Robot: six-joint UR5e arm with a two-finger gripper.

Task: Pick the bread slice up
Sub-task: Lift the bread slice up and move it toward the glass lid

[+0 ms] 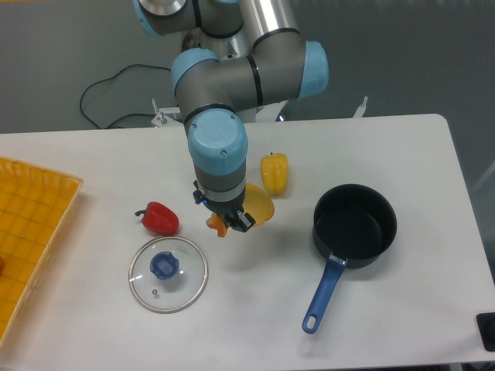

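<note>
The bread slice (261,207) is a flat yellow-orange piece with a darker orange edge, held tilted under the wrist. My gripper (227,221) points down and is shut on it, and the slice sticks out to the right and left of the fingers. It hangs over the table between the red pepper and the yellow bell pepper. It no longer touches the tabletop. The wrist hides most of the fingers.
An upright yellow bell pepper (274,173) stands just right of the arm. A red pepper (160,219) lies to the left, a glass lid (168,273) with a blue knob below it. A dark pot (354,224) with a blue handle sits right. A yellow tray (31,224) is at the left edge.
</note>
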